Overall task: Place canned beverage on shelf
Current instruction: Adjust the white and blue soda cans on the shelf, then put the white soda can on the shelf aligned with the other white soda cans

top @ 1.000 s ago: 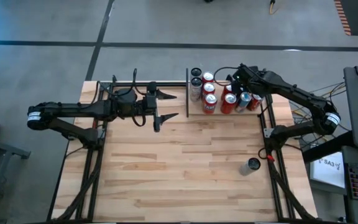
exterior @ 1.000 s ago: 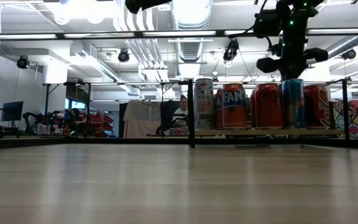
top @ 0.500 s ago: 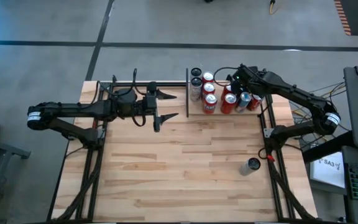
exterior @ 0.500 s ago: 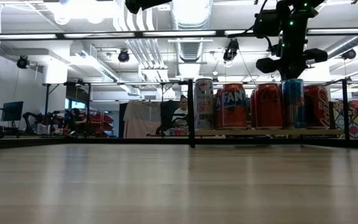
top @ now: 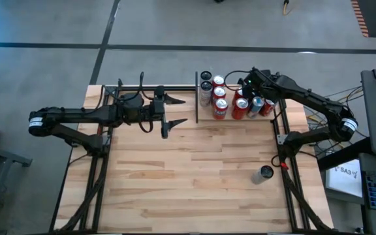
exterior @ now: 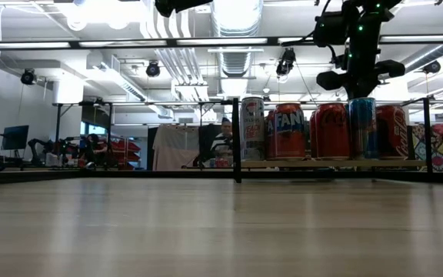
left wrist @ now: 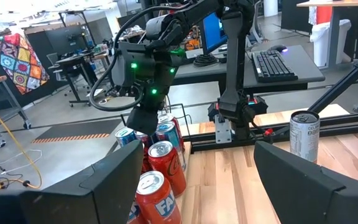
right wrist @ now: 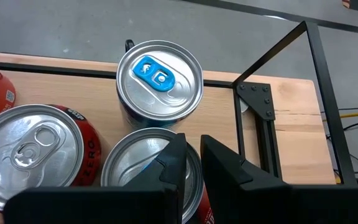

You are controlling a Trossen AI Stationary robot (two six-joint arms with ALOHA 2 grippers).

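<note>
The shelf (top: 237,104) sits at the upper middle-right of the overhead frame and it's already packed with a cluster of cans (top: 220,108), red ones plus a couple of silver and blue. One more can, the lone silver can (top: 264,173), stands by itself on the surface (top: 175,176) at the lower right, well away from the shelf.

The right end effector (top: 254,98) hangs right over a red can on the shelf. In its wrist view the fingers (right wrist: 169,163) are nearly pinched together just above a can top, and they don't wrap around anything, so I'd call it closed and empty-handed.

My guess at the step: that can is placed and the arm is about to back off. To do it well, lift straight up first. The neighbours are touching or almost touching, so any sideways drift while low could tip a can into the row. Only swing toward the lone silver can once clear of the rims and the black posts.

The left end effector (top: 175,111) just waits at the upper middle, jaws wide apart, holding nothing.
</note>
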